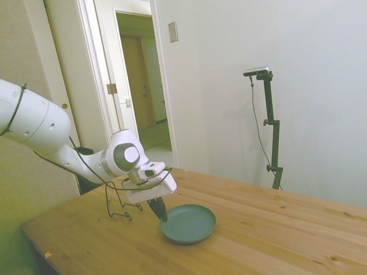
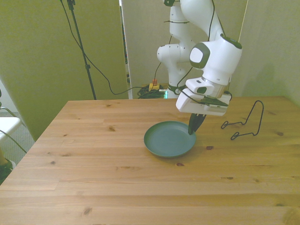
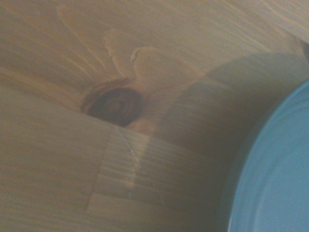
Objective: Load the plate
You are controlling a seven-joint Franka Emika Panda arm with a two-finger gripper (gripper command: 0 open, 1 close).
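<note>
On the table, the plate is sitting flat near the middle, with the gripper touching its rim beside the rack. Fingers are looking pinched together on that rim, though it's too dark to be sure. Wrist view's only catching a blurry slice of plate.

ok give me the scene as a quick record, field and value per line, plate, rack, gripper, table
plate: round, shallow grey-green plate with a low rim, flat on the table, nothing in it
rack: thin black wire rack, standing apart from the plate toward the front view's right
gripper: white arm's two-finger gripper, dark fingers pointing down at the plate's rim on the rack side; looks shut on the rim
table: wooden plank table; the wrist view shows a dark knot near the plate's edge
</note>
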